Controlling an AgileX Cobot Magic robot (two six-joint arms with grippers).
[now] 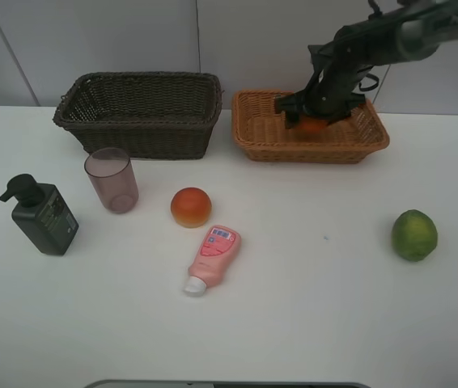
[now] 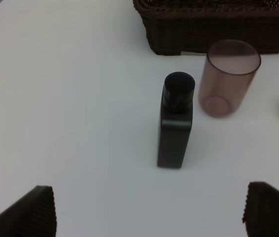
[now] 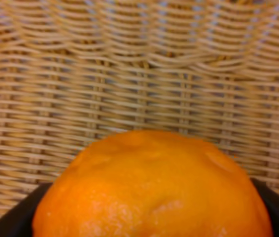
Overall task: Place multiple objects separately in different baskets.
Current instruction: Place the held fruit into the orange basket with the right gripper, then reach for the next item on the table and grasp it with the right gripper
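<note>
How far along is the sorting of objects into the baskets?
Done: nothing released yet. In hand: the right hand holds the orange low inside the tan basket. Left on the table: pump bottle, mauve cup, red-orange fruit, pink squeeze bottle, lime; the open left hand points toward the pump bottle from a distance.

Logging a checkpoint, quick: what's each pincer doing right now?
Left pincer: open, holding nothing.
Right pincer: closed on the orange, in the tan basket.

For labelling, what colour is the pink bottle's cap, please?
The cap is white; exterior high view.
</note>
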